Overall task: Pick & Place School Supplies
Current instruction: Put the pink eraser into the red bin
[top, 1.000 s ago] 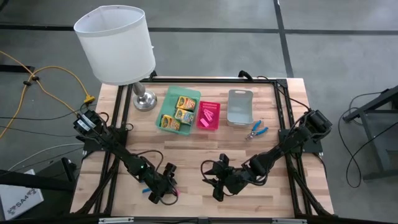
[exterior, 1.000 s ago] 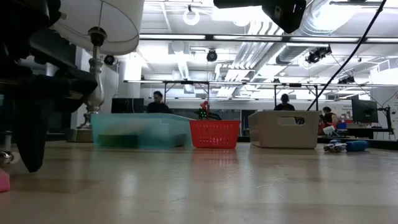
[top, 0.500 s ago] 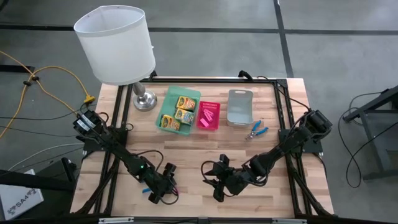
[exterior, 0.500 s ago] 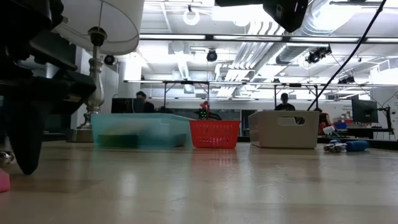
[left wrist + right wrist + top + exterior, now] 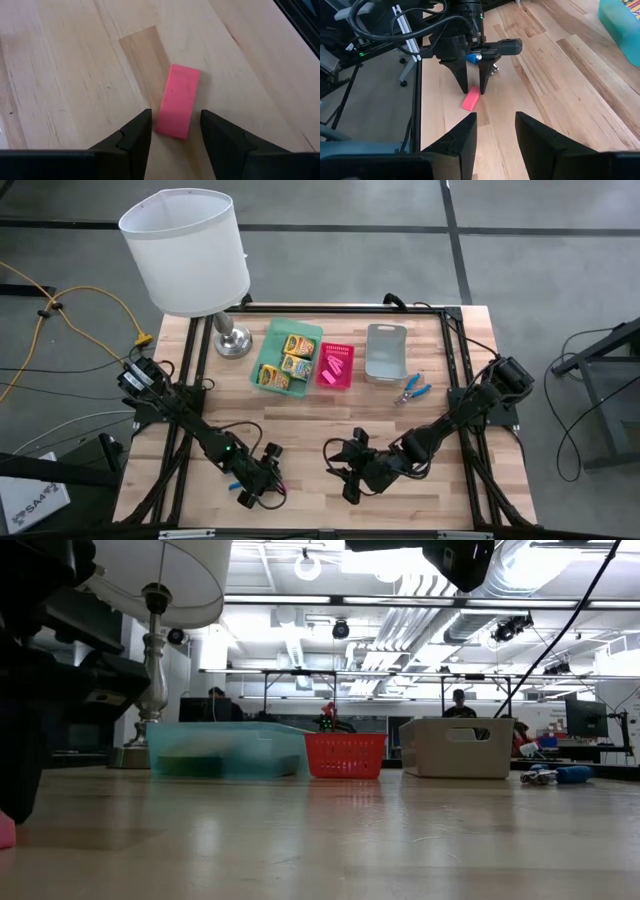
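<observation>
A pink eraser lies flat on the wood near the table's front left. My left gripper is open, slanting down over it, with one finger on each side of the eraser's near end and a thin strip of wood showing on both sides. The right wrist view shows the same pink eraser at those fingertips. My right gripper hovers open and holds nothing at the front middle. Crayon boxes lie in the green tray, and pink erasers lie in the pink basket.
A grey tray stands at the back right, with a blue-handled tool on the table beside it. Another blue piece lies behind my left gripper. A white-shaded lamp stands at the back left.
In the low view, one dark finger of my left gripper has shifted sideways toward the pink eraser. The eraser has stayed where it was.
</observation>
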Controlling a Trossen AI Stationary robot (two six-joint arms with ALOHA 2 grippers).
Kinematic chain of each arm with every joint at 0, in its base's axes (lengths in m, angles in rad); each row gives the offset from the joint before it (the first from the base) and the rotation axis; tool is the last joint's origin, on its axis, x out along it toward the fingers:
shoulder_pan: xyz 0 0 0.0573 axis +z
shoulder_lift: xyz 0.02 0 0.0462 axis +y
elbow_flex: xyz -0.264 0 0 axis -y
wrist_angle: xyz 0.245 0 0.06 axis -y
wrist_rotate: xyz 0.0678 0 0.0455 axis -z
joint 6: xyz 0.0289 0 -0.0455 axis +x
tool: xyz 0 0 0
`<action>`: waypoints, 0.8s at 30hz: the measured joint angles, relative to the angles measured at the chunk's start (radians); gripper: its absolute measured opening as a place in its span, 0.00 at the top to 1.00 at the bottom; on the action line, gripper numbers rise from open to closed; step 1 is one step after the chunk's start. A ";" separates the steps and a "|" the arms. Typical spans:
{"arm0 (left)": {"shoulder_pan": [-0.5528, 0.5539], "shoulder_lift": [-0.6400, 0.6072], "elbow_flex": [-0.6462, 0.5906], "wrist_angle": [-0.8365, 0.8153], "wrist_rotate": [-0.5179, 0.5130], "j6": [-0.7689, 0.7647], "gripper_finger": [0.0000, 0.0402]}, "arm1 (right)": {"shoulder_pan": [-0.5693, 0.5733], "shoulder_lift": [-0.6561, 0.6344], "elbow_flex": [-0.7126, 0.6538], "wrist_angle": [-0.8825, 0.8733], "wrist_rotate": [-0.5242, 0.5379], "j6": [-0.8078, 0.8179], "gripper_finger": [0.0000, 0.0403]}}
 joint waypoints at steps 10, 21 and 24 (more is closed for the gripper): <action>0.000 0.000 0.000 0.000 0.002 -0.002 0.66 | 0.000 0.000 0.000 0.000 0.000 0.000 0.69; -0.001 0.000 -0.001 0.000 -0.008 -0.002 0.77 | 0.006 0.000 0.000 0.000 0.000 0.000 0.69; -0.001 0.000 -0.001 0.000 -0.009 -0.002 0.79 | 0.008 0.000 0.000 0.000 0.000 0.000 0.69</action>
